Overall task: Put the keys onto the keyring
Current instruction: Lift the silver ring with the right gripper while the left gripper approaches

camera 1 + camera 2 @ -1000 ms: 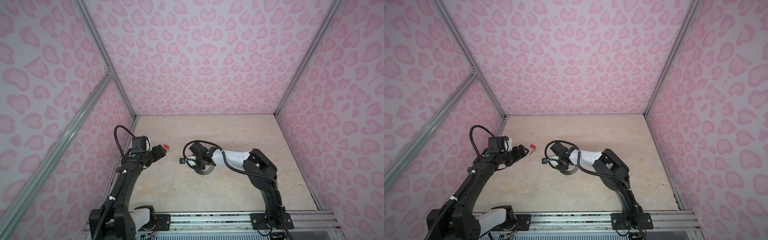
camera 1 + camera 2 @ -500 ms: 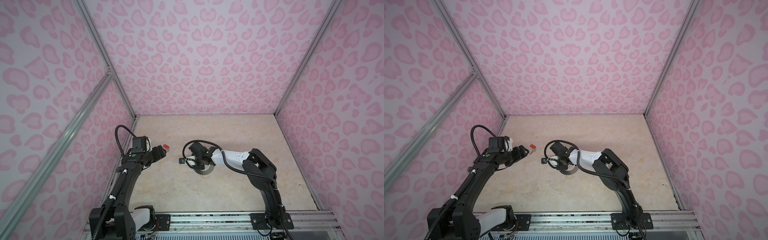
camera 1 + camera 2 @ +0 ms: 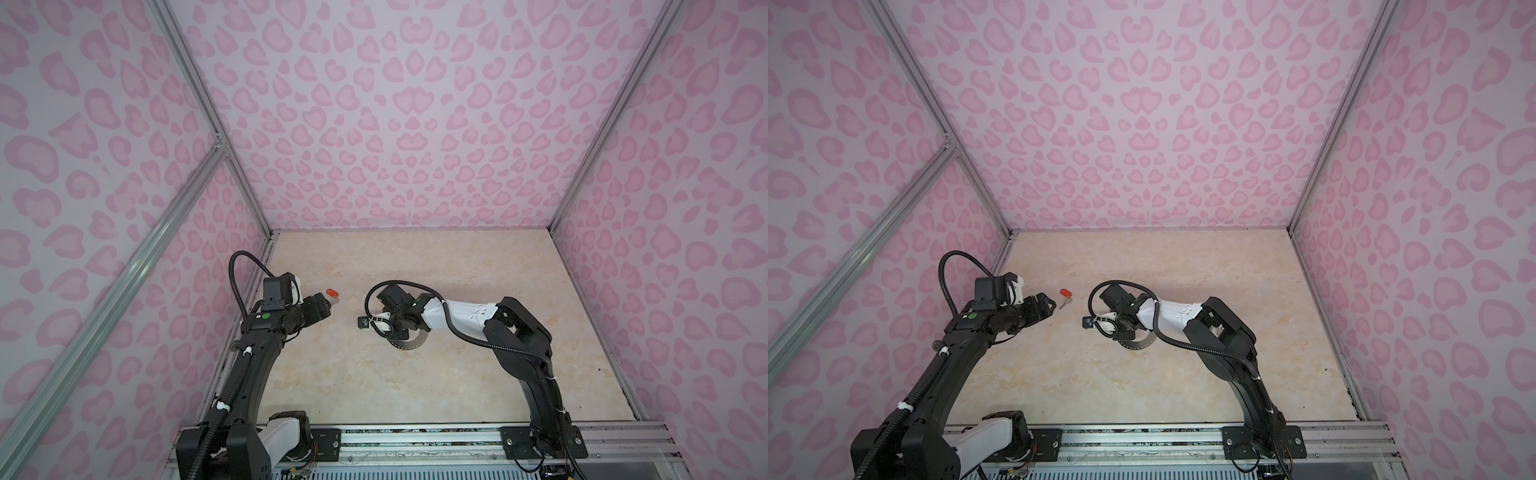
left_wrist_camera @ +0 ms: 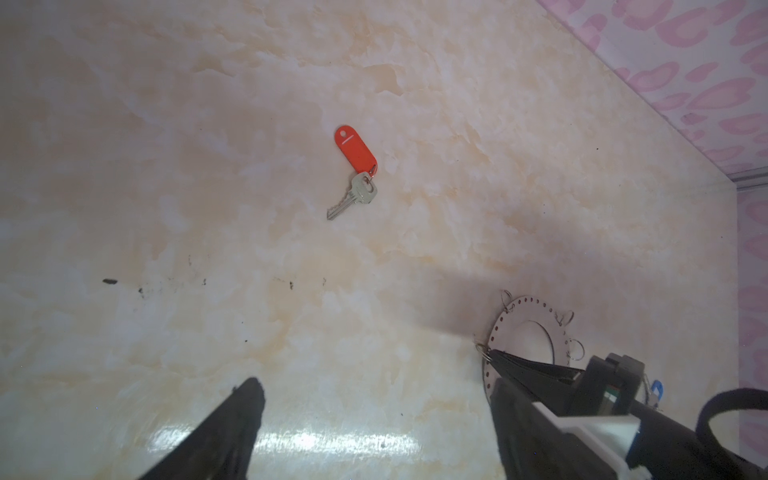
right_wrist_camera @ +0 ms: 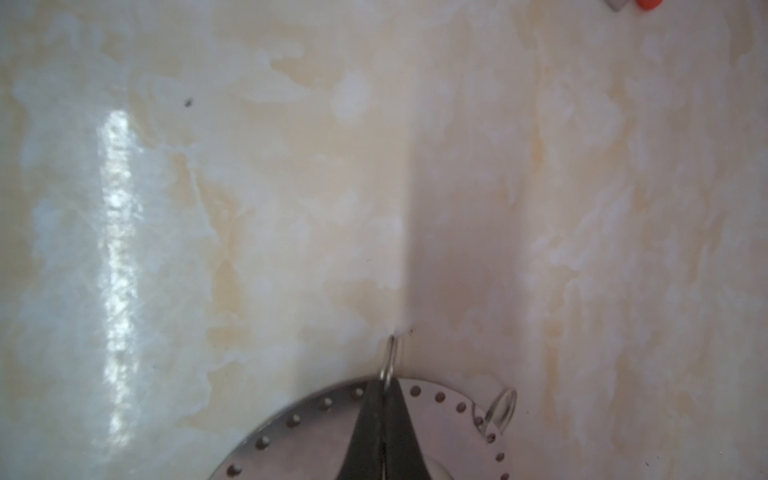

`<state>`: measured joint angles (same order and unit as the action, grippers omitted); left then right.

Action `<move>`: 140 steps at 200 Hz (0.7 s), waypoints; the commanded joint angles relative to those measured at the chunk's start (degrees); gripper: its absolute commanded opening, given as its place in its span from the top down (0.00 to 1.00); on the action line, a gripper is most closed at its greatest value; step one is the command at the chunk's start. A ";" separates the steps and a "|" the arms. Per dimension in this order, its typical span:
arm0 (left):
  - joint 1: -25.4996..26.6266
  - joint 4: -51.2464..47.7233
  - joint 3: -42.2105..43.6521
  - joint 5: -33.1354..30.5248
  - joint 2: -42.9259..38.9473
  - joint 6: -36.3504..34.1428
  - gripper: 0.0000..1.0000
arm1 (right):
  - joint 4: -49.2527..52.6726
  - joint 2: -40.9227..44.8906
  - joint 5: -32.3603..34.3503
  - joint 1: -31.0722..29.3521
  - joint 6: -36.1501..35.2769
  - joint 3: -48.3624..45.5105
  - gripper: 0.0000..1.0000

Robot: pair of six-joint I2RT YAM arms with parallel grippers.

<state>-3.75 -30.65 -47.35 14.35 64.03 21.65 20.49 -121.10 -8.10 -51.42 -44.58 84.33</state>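
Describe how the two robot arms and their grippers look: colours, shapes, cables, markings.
The left arm and right arm are black links, each with a white shell section. The left bears a round green dot and white cable ties; a black ribbed cable loops at each wrist. The left gripper and right gripper have black tapering fingers.

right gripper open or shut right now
Shut: in the right wrist view the right gripper has its fingers together with no gap, pinching a wire loop on the keyring edge.

No text or number can be read (the red tag (image 4: pixel 355 148) bears only a pale line).
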 commanded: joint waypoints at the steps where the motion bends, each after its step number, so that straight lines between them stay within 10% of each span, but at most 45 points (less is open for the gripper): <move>1: -0.03 0.50 0.42 -0.20 -1.04 -1.55 0.13 | 0.21 0.96 -0.66 0.03 0.15 -0.22 1.00; 88: 0.90 3.75 3.40 2.28 -7.44 -6.28 0.15 | 1.46 12.83 -9.95 3.79 -0.49 -7.66 1.00; 140: 10.08 3.10 -0.25 0.85 -5.44 -12.66 0.19 | 4.89 19.50 -17.47 7.91 0.99 -9.55 1.00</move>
<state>2.68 -28.38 -44.91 16.08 57.80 14.00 22.87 -103.48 -20.45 -45.32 -44.53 75.59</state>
